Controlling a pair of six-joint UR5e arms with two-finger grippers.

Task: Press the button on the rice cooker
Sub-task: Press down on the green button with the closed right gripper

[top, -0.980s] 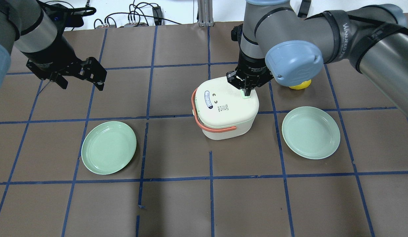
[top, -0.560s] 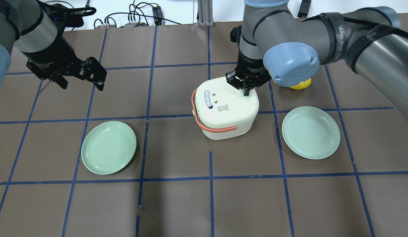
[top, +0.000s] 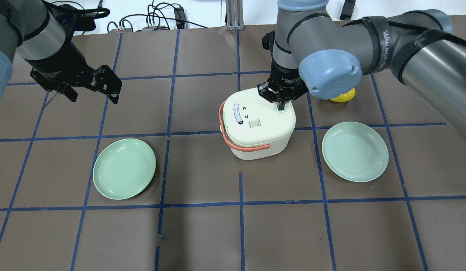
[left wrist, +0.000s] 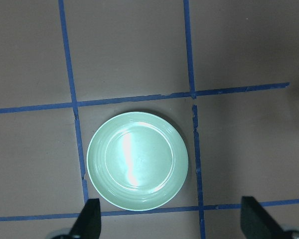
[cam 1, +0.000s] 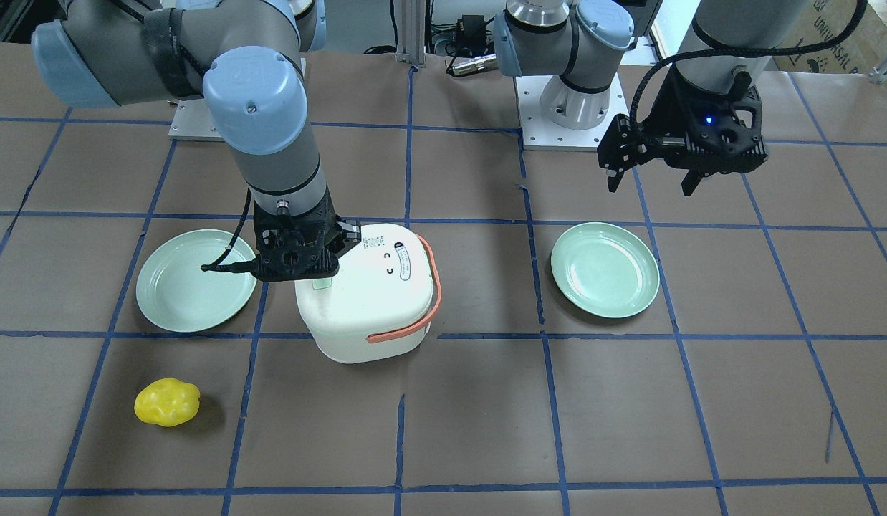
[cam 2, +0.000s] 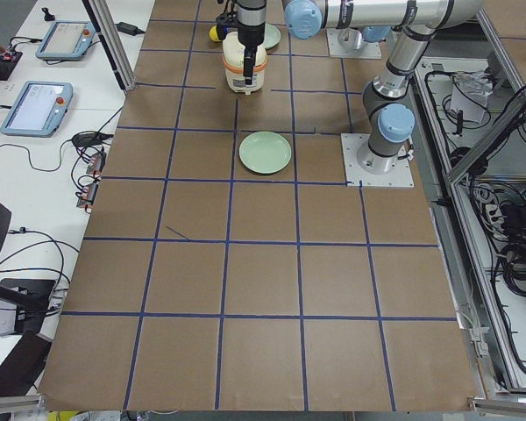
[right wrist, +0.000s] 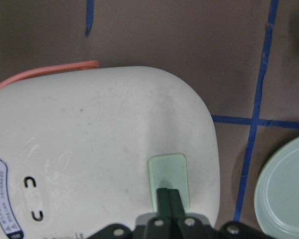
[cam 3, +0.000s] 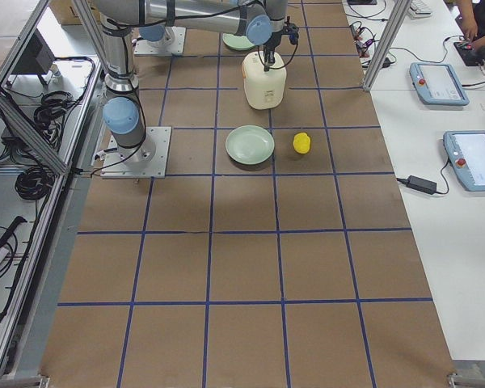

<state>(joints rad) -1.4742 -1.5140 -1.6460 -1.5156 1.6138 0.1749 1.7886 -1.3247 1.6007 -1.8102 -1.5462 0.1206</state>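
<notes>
Now right hand (right wrist: 168,192) on button (right wrist: 167,169)

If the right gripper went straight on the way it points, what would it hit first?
The green button on the rice cooker lid, directly under the shut right gripper; it may already touch.

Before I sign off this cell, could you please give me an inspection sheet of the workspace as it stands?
Surface: table, brown covering, blue tape grid.
Job's things: rice cooker upright, lid closed, orange handle folded down; pale green button on lid.
Clutter: left plate and right plate, green, empty, flanking the cooker; yellow object on robot's right.
Grippers: right gripper shut, tips at the button, contact unconfirmed; left gripper open, empty, raised off the table.
Cables: wrist cable on right arm; cable bundle beyond table's far edge.
Surroundings: teach pendants on side benches.
</notes>
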